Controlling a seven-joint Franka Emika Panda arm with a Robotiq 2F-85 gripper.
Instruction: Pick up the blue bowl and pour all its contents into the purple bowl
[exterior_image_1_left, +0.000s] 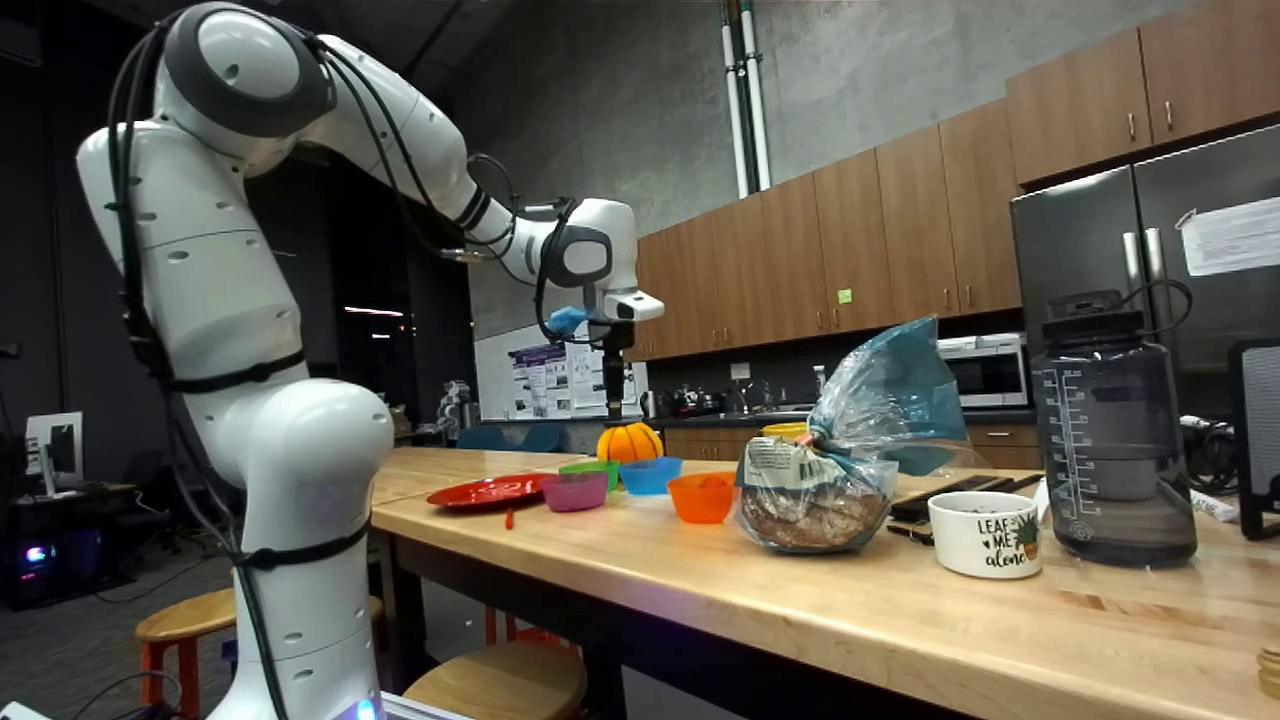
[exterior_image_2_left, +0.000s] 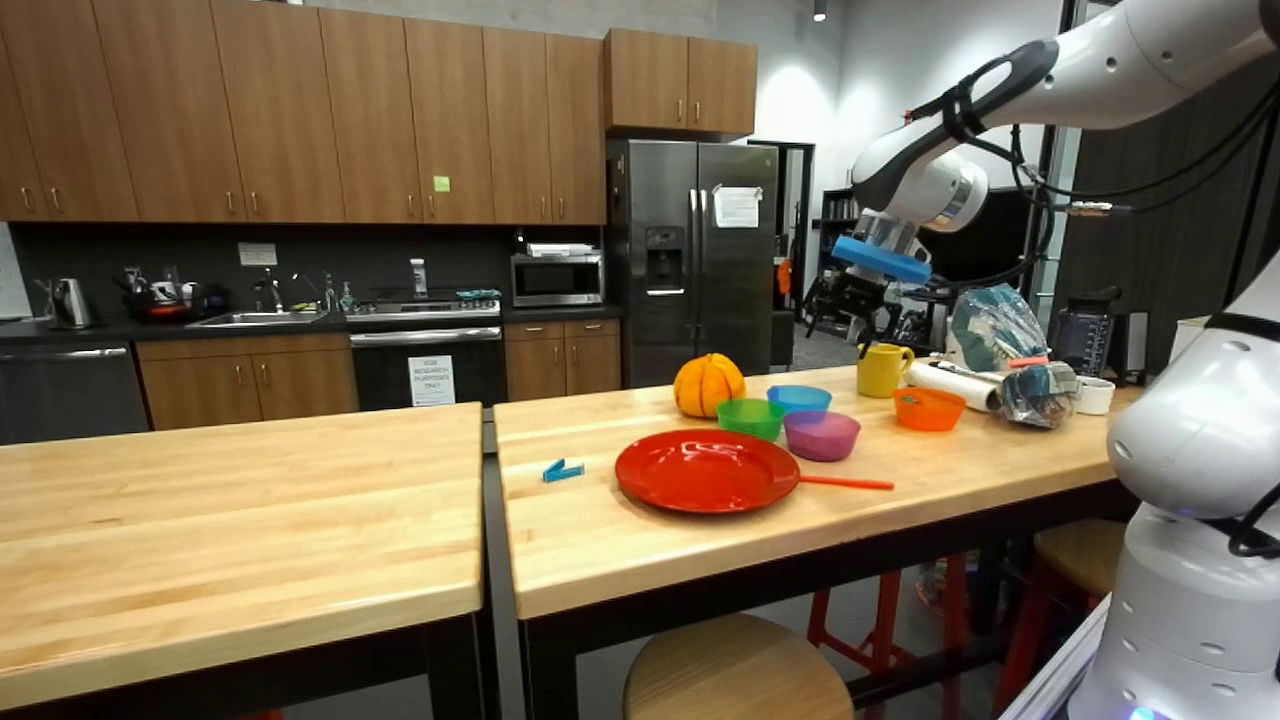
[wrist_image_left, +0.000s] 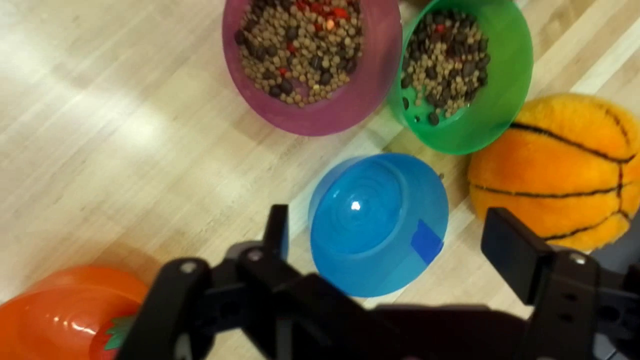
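Observation:
The blue bowl (wrist_image_left: 370, 270) sits upright on the table, with a darker blue tape patch on its wall; I see no contents in it. It also shows in both exterior views (exterior_image_1_left: 655, 476) (exterior_image_2_left: 800, 398). The purple bowl (wrist_image_left: 320, 117) holds tan and dark grains with some red bits. It stands close to the blue bowl, also in both exterior views (exterior_image_1_left: 575, 492) (exterior_image_2_left: 822, 438). My gripper (wrist_image_left: 387, 219) is open and empty, pointing down above the blue bowl, with the bowl between its fingers in the wrist view. It is in both exterior views (exterior_image_1_left: 613, 390) (exterior_image_2_left: 852, 318), well above the table.
A green bowl (wrist_image_left: 507, 85) with grains stands beside the purple bowl. An orange plush ball (wrist_image_left: 555, 175) lies by the green and blue bowls. An orange bowl (wrist_image_left: 60, 300) holds a red and green item. A red plate (exterior_image_2_left: 706, 475), yellow mug (exterior_image_2_left: 880, 372) and bagged bread (exterior_image_1_left: 815, 510) are nearby.

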